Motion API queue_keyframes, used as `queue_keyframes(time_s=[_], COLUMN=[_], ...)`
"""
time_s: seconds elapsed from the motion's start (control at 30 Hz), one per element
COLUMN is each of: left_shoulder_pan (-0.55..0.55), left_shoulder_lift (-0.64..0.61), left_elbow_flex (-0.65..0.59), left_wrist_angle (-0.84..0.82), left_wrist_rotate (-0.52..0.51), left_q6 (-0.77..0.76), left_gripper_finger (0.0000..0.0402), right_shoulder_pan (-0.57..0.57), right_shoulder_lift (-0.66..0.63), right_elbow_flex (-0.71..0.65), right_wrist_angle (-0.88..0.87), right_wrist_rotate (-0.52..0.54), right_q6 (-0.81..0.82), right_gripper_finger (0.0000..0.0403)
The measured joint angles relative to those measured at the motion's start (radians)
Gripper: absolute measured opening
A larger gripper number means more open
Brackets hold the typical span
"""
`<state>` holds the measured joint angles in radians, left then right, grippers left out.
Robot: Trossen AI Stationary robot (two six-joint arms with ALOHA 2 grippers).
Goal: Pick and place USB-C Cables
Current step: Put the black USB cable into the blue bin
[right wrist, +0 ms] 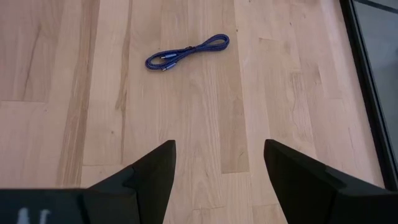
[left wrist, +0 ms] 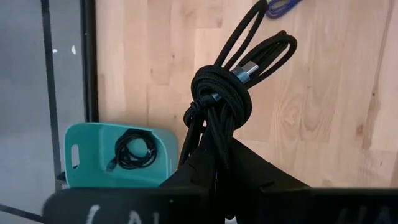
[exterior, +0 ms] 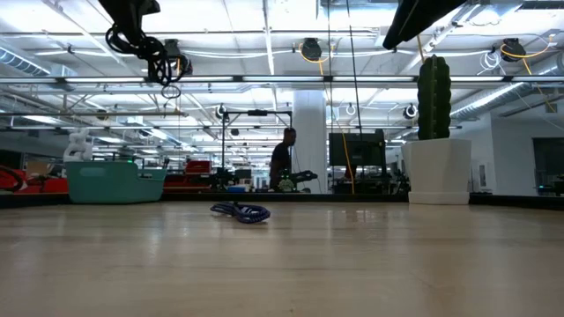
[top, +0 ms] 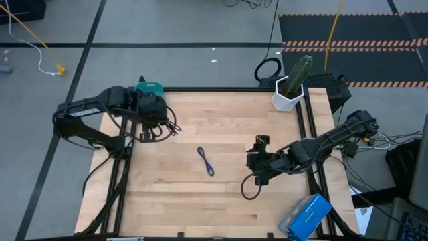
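Observation:
One black USB-C cable bundle [left wrist: 221,93] is tied in a knot and sits in my left gripper [left wrist: 214,152], which is shut on it high above the table's far-left part [top: 148,132]. In the low view this bundle [exterior: 163,62] dangles in the air. Below and beside it stands the teal tray [left wrist: 81,140], with a second coiled black cable [left wrist: 132,151] lying on its floor. The blue-purple cable [top: 205,161] lies flat on the table's middle. My right gripper [right wrist: 217,165] is open and hovers to the right of that cable [right wrist: 186,51], pointing at it. My left gripper pinches the black bundle between its two fingers [left wrist: 255,165] at the strands just below the knot [left wrist: 208,134]. The knot and the looped ends with a silver plug [left wrist: 245,68] stick out past the fingertips. The bundle is lifted clear of table and tray.
The teal tray [top: 148,87] stands at the table's far-left edge. A cactus in a white pot [top: 291,87] stands on the far-right corner, a blue box [top: 306,215] at the near-right corner. Bare wood [top: 200,207] stretches along the near side. A person [exterior: 282,158] stands in the room beyond.

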<state>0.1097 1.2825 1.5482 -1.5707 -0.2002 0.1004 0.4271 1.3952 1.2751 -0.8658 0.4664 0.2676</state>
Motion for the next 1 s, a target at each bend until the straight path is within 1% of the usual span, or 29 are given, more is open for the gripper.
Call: queue_keyframes(time_s=[0.17, 0.23, 0.37, 0.43, 0.53, 0.73, 0.8, 0.87, 1.0], left_shoulder_pan=[0.033, 0.049, 0.087, 0.111, 0.158, 0.279, 0.319, 0.359, 0.426], left_shoulder_lift=[-0.018, -0.022, -0.021, -0.021, -0.022, -0.021, -0.021, -0.019, -0.019], left_elbow_flex=[0.0, 0.0, 0.0, 0.0, 0.0, 0.0, 0.0, 0.0, 0.0], left_wrist_angle=[0.0, 0.001, 0.001, 0.001, 0.011, 0.04, 0.051, 0.063, 0.084], left_wrist_rotate=[0.0, -0.001, -0.001, -0.001, -0.001, -0.001, -0.001, 0.022, 0.026], left_q6=[0.021, 0.022, 0.039, 0.06, 0.09, 0.135, 0.151, 0.163, 0.17], left_gripper_finger=[0.0013, 0.0013, 0.0029, 0.0025, 0.0013, 0.0025, 0.0019, 0.0012, 0.0017], right_shoulder_pan=[0.0, 0.0, 0.0, 0.0, 0.0, 0.0, 0.0, 0.0, 0.0], right_shoulder_lift=[0.0, 0.0, 0.0, 0.0, 0.0, 0.0, 0.0, 0.0, 0.0], right_elbow_flex=[0.0, 0.0, 0.0, 0.0, 0.0, 0.0, 0.0, 0.0, 0.0], right_wrist_angle=[0.0, 0.0, 0.0, 0.0, 0.0, 0.0, 0.0, 0.0, 0.0], right_wrist_rotate=[0.0, 0.0, 0.0, 0.0, 0.0, 0.0, 0.0, 0.0, 0.0], right_q6=[0.0, 0.0, 0.0, 0.0, 0.0, 0.0, 0.0, 0.0, 0.0], right_gripper_finger=[0.0238, 0.0238, 0.0238, 0.0238, 0.0238, 0.0238, 0.0238, 0.0238, 0.0238])
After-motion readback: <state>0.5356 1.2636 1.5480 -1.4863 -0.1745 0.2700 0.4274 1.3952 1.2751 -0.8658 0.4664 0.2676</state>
